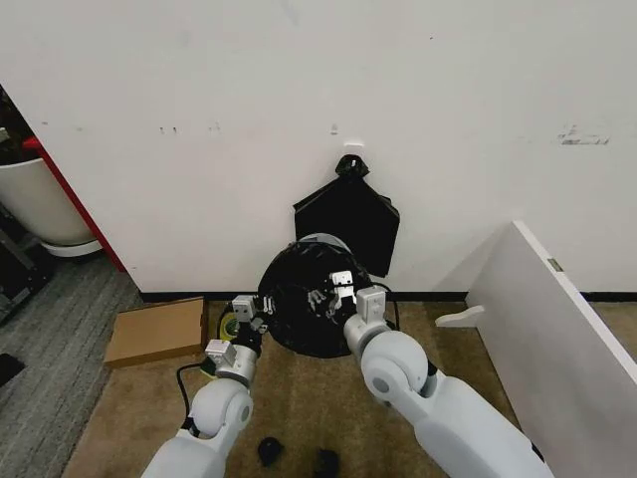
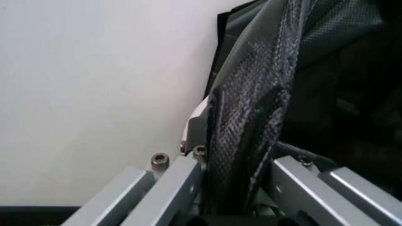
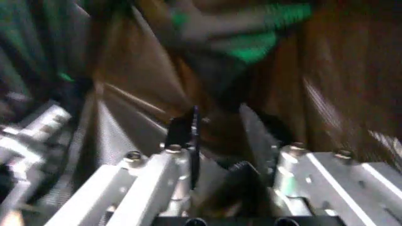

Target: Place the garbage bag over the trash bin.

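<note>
While the garbage bag (image 1: 299, 314) already drapes black over most of the trash bin (image 1: 317, 242), only a sliver of cream-white rim shows at the far side near the wall, so I'd judge the task well along but not finished. Bin sits on the brown carpet against the white wall, with a flat black knotted bag (image 1: 348, 219) hanging just behind it. Left gripper (image 1: 249, 317) is at the bin's left edge; the left wrist view shows it clamped on a fold of bag film (image 2: 245, 141) running between its fingers. Right gripper (image 1: 343, 289) is over the bin's top, right of centre; in the right wrist view glossy plastic (image 3: 157, 94) lies bunched around its fingers (image 3: 182, 129), but I cannot tell whether it's pinching anything. Left to do, by my read: pull the bag over the exposed far rim, then let go. Cardboard piece (image 1: 157, 331) lies on the floor left of the bin, apart from it.
</note>
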### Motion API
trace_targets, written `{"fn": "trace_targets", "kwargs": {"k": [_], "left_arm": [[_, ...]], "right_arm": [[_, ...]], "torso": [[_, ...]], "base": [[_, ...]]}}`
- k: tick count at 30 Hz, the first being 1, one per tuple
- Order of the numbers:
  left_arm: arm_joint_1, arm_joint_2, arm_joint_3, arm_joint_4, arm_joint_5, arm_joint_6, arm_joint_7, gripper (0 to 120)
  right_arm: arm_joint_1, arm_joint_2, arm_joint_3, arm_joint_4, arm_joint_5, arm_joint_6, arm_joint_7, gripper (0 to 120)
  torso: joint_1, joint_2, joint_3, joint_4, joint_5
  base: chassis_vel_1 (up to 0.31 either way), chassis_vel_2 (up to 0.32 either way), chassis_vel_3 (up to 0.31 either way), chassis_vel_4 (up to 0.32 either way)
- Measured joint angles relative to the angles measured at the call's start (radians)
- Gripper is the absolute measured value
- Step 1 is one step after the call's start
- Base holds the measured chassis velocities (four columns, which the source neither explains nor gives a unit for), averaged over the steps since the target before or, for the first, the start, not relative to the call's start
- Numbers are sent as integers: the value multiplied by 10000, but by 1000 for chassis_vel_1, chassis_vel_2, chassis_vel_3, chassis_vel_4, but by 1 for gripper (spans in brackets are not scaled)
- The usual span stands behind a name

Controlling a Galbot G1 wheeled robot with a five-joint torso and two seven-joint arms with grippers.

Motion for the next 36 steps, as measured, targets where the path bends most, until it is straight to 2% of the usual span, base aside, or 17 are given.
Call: {"fn": "trace_targets", "kwargs": {"k": [7, 20, 23, 26, 36], "left_arm": [[6, 8, 14, -46, 3, -4, -7, 0], [73, 12, 52, -228, -54, -4, -11, 0], [122, 12, 64, -375, -183, 5, -15, 0], [236, 52, 106, -479, -237, 64, 31, 0], [287, 38, 139, -501, -232, 109, 89, 0]], "right_arm": [[330, 299, -25, -689, -226, -280, 180, 0], [977, 1145, -124, -2215, -802, -488, 242, 0], [1163, 1444, -131, -2857, -1237, -287, 180, 0], [1344, 1636, -72, -3551, -2069, 350, -13, 0], [1295, 1465, 26, -3982, -3865, 1437, -381, 0]], "torso": [[0, 0, 0, 0, 0], [0, 0, 0, 1, 0], [0, 0, 0, 0, 0], [0, 0, 0, 1, 0], [0, 0, -1, 0, 1]], "base": [[0, 0, 0, 0], [0, 0, 0, 0], [0, 0, 0, 0], [0, 0, 0, 0], [0, 0, 0, 0]]}}
